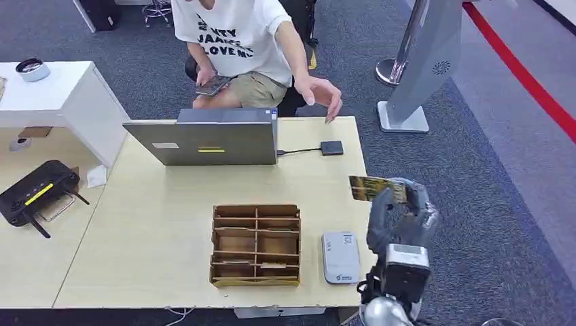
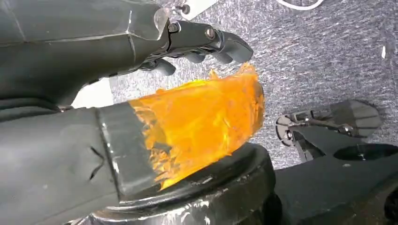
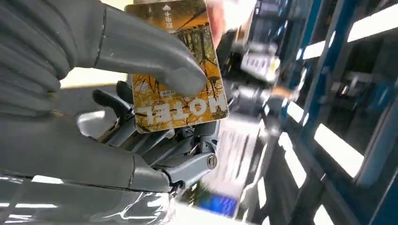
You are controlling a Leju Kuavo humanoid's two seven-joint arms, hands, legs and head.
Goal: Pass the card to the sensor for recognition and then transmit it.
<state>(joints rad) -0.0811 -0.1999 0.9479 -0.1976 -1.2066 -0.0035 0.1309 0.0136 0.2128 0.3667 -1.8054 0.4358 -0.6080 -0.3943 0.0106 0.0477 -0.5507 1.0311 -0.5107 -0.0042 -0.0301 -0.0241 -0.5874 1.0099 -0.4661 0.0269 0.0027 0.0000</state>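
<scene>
My right hand (image 1: 401, 217) is raised off the table's right edge and pinches a yellow-brown hotel card (image 1: 370, 188) that sticks out to the left. In the right wrist view the thumb (image 3: 150, 58) presses the card (image 3: 187, 101), printed HOTEL, against the dark fingers behind it. The grey card sensor (image 1: 340, 257) lies flat on the table near its front edge, below and left of the held card. A seated person across the table holds an open hand (image 1: 322, 94) out over the far edge. My left hand (image 2: 202, 42) hangs over the carpet, holding nothing, fingers apart from the thumb.
A wooden compartment organiser (image 1: 256, 244) stands left of the sensor. A grey laptop (image 1: 210, 139) sits at the far side, with a small black dongle (image 1: 331, 147) cabled to it. A black router (image 1: 34, 193) lies on the lower table to the left.
</scene>
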